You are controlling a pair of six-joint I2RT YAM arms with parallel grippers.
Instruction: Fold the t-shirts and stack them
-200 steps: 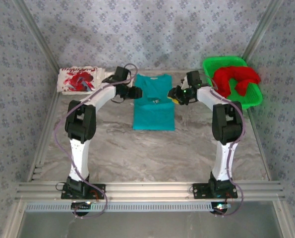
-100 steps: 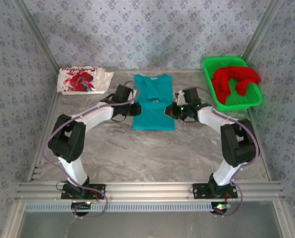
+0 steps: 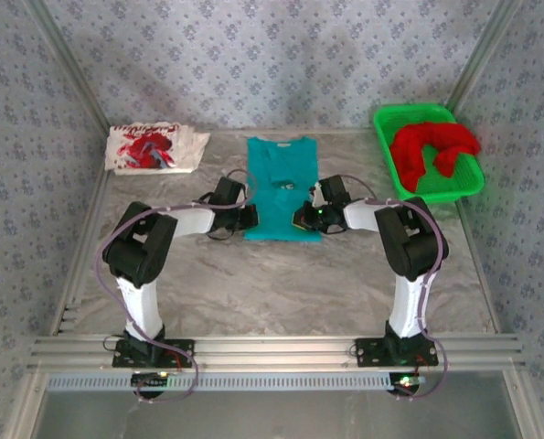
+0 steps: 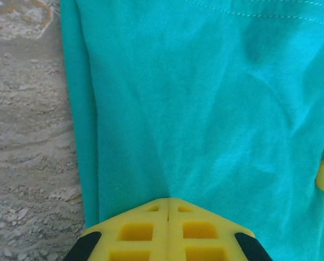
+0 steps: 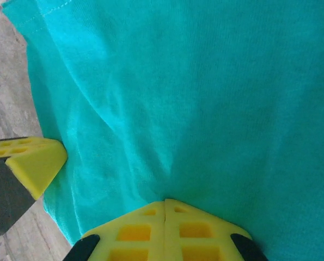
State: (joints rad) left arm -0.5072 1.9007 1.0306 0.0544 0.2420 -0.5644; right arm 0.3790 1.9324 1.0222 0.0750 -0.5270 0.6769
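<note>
We see the left gripper (image 3: pixel 250 218) and right gripper (image 3: pixel 301 219) both clamped shut on the near half of the teal t-shirt (image 3: pixel 283 187), flat on the worktop (image 3: pixel 253 283) left of the green basket (image 3: pixel 413 111); such thin pinches could slip or catch one layer only, skewing the fold.

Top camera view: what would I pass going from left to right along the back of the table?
White shirt with red print → teal shirt → green basket holding a red shirt.
</note>
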